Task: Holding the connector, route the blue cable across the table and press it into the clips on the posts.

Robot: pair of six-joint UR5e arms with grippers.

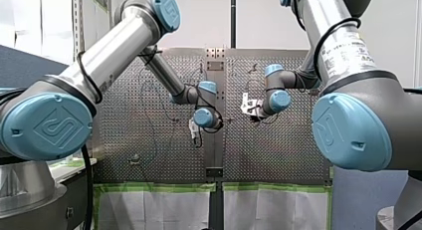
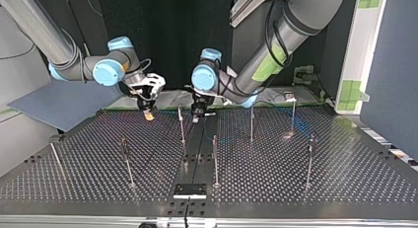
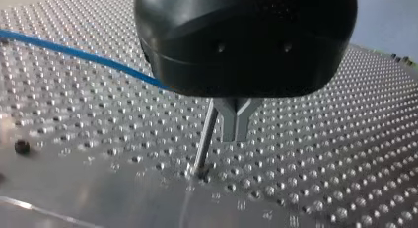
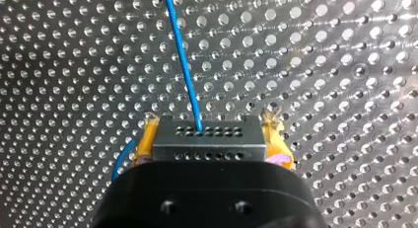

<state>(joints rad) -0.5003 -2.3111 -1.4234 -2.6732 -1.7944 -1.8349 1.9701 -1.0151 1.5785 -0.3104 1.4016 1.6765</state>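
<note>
My right gripper (image 4: 209, 139) is shut on the grey connector (image 4: 209, 145), its yellow pads (image 4: 144, 141) on either side. The blue cable (image 4: 182, 55) leaves the connector's face and runs ahead over the perforated table (image 4: 320, 65). In the top view this gripper (image 2: 148, 113) hangs low at the far left-centre. My left gripper (image 3: 235, 127) is shut, fingertips together just above the table beside a thin metal post (image 3: 204, 139). The blue cable (image 3: 74, 51) passes behind its black body; any contact with the fingers is hidden. It shows in the top view as well (image 2: 198, 114).
Several thin posts stand across the table, among them one (image 2: 182, 124) between the grippers, one (image 2: 215, 159) nearer the front and one (image 2: 252, 122) to the right. A black block (image 2: 190, 190) sits at the near edge. A bolt fixed in the table's plate stands out beside my left gripper.
</note>
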